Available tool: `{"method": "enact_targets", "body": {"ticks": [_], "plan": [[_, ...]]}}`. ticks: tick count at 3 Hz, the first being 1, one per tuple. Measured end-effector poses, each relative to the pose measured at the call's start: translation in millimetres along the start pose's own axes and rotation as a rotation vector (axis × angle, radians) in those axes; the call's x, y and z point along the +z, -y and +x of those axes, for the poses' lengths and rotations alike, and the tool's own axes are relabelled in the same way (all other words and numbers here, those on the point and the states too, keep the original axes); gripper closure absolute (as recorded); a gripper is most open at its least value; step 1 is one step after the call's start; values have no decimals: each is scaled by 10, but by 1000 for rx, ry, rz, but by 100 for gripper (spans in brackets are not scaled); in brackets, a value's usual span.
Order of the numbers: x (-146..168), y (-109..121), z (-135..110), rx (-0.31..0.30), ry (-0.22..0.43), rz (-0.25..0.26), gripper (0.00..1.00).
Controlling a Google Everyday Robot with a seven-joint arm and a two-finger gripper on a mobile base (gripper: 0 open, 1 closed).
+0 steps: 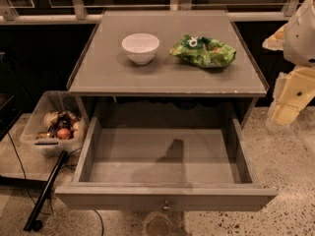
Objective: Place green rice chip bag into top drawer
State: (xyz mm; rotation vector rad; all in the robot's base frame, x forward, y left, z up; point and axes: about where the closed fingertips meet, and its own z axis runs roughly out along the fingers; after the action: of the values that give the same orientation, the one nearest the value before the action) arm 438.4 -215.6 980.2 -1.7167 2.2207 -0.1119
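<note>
The green rice chip bag (pixel 203 50) lies crinkled on the right half of the grey tabletop (pixel 167 77), to the right of a white bowl (pixel 141 47). The top drawer (pixel 165 198) under the tabletop is pulled fully open toward me. Its inside is bare and its small round knob sits at the front centre. My arm comes in at the right edge of the view, and the gripper (pixel 284 113) hangs there beside the table's right side. It is well above the tabletop's height, apart from the bag, and holds nothing that I can see.
A clear plastic bin (pixel 37 127) with fruit and small items stands on the floor left of the drawer. A black pole (pixel 47 191) and cables lie in front of it. Speckled floor surrounds the drawer, and a railing runs behind the table.
</note>
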Motion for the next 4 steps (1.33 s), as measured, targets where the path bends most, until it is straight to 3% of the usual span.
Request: {"method": "enact_targets", "body": {"ticks": [2,3,4], "plan": [[-18,19,-42,-25,-7,25,0],[-81,96,-215,-96,20,92,0],[-64,218,-324,-103,95,134,0]]}}
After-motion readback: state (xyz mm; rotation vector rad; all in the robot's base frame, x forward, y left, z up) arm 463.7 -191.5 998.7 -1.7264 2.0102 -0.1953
